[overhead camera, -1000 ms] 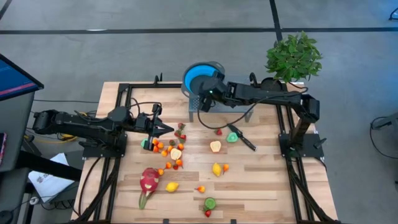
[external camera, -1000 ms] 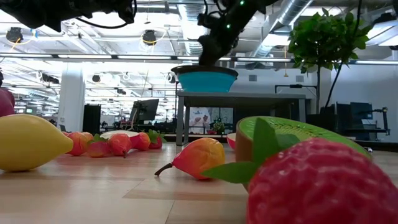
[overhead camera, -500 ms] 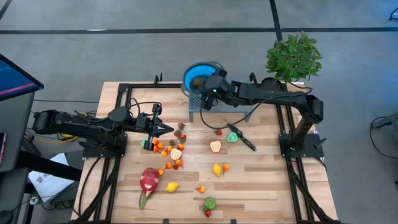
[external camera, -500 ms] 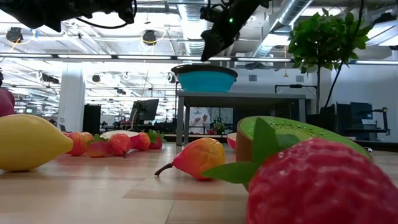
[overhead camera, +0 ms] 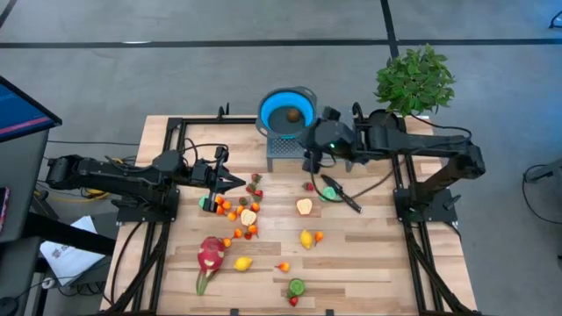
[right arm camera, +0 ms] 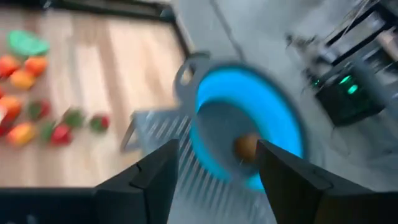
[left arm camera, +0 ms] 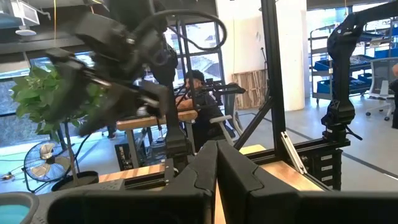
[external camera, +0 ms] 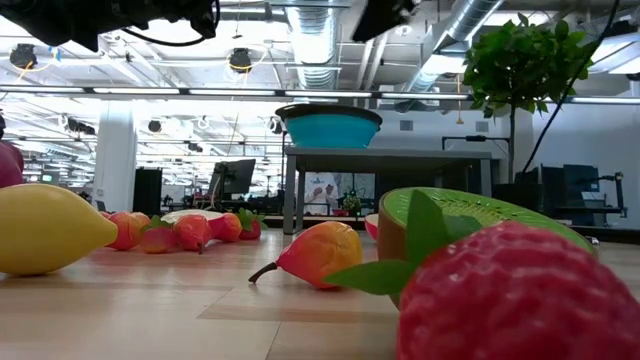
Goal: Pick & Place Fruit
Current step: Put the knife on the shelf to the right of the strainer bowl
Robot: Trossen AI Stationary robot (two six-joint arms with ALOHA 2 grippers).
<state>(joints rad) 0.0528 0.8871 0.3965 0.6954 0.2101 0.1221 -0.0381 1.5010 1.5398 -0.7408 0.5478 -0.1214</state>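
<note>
Wooden slat table (overhead camera: 369,263): round blue plastic bowl (overhead camera: 286,109) on a grey stand at the far edge, one small brown fruit (overhead camera: 291,113) inside. Right gripper (overhead camera: 310,163) hovers just beside the bowl toward the right edge, fingers spread, empty. Left gripper (overhead camera: 237,183) pressed together over the scattered small toy fruits (overhead camera: 239,211) near the left edge.

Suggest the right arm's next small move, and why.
Probably draw the right gripper, jaws open and empty, back to the right, away from the bowl: one brown fruit already sits in the blue round bowl, and many fruits remain on the wooden table.
</note>
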